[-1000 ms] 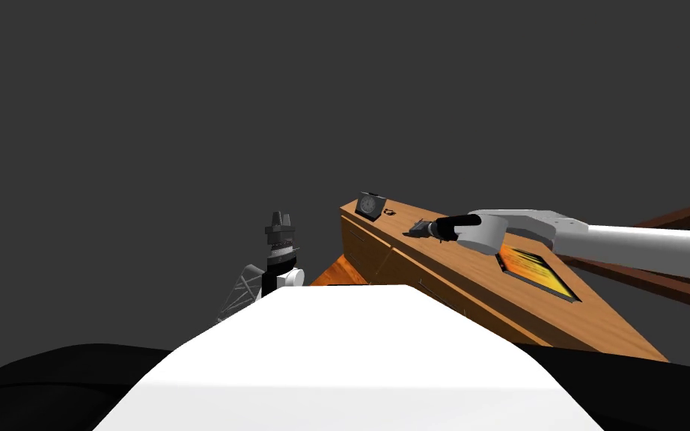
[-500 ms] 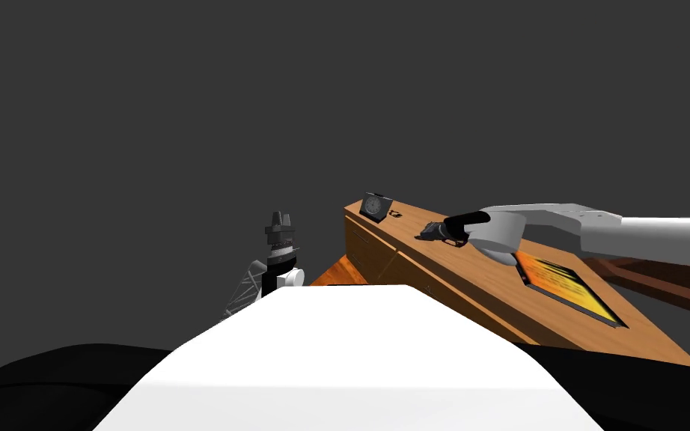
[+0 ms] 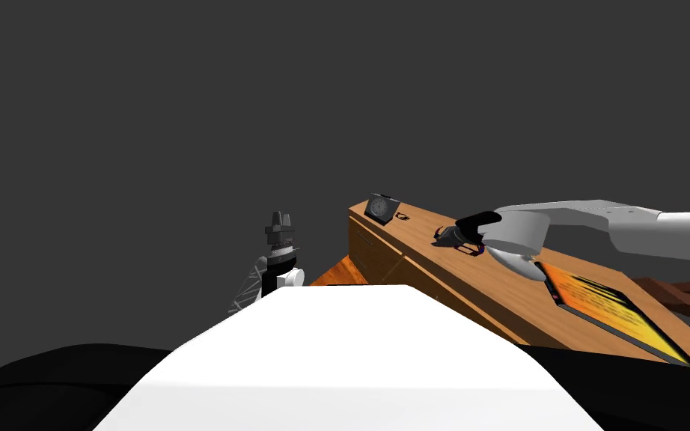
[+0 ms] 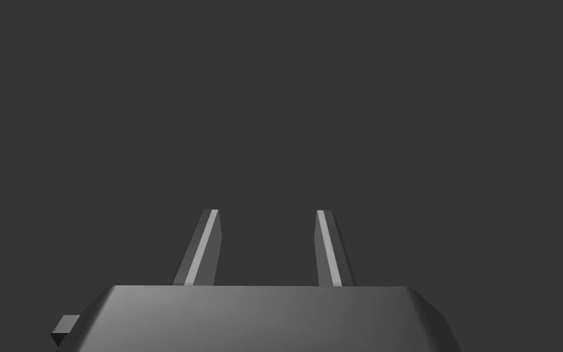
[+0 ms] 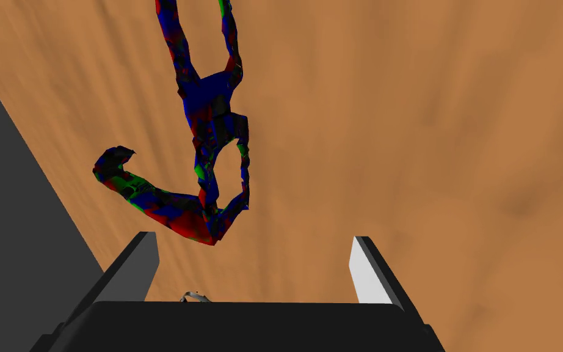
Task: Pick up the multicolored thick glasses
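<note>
Hovering the right gripper (image 5: 253, 238) just over a brown wooden cabinet top (image 5: 433, 122), pointed down at it. Got both thin fingers spread wide, with nothing pinched in the gap.

Looking straight at the chunky multicoloured glasses (image 5: 208, 153) here, a thick frame blotched red, blue, green and black, lying flat on the wood. Sits mostly out ahead of the fingertips, and way closer to the shaded finger (image 5: 140, 263) than to the bright lit finger (image 5: 369, 269). Pokes its nearest corner in about level with the tips, inside the gap on the shaded side. Curls one arm out sideways towards the shaded finger's side and runs the rest of the frame straight away from the tips. No visible contact with either finger, but honestly can't judge the height above the frame.

Going by the head view, reaching in low over the cabinet from the right. Also spotting a flat dark-edged panel with an orange and yellow face (image 3: 613, 310) lying on the same top, back behind the right wrist. Then a small grey clock with a round dial (image 3: 381, 208) standing at the far end, well beyond the fingertips. Some tiny dark thing (image 3: 402, 216) just beside the clock, too small to make out.

Got the left gripper (image 4: 266, 211) pointing up, well away from the cabinet, with its fingers parted and nothing in between.
</note>
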